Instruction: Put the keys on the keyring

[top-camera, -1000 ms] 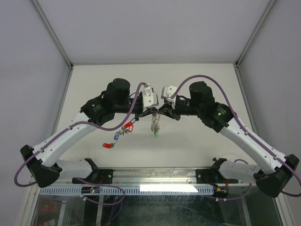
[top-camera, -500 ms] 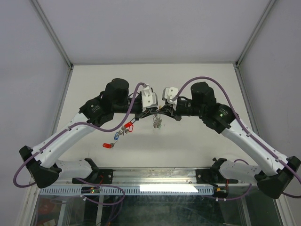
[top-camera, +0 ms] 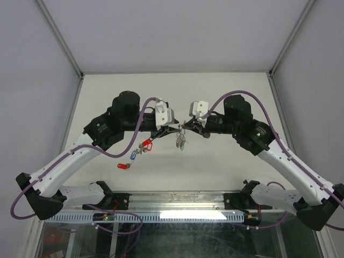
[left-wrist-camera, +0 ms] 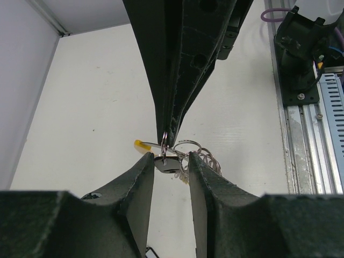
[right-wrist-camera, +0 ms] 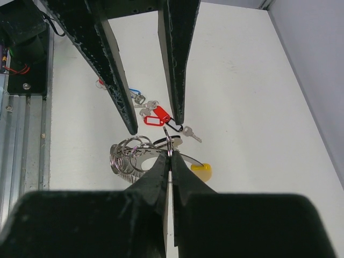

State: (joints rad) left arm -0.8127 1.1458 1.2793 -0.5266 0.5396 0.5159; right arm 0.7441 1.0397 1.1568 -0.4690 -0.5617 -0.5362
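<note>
Evidently mid-threading: the right gripper is pinching the keyring at centre frame, with threaded keys dangling beside it. The left gripper is hovering with fingers parted. Probably next: closing the left gripper again at the held keyring.

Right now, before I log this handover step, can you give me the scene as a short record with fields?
right end effector: shut, pinching the keyring
left end effector: open, fingers either side of the held bunch
hanging with the keyring: a cluster of small wire rings and a yellow-tagged key
loose on the table: red-tagged key, blue-tagged key, second red tag
task status: loose keys not yet on the keyring
</note>
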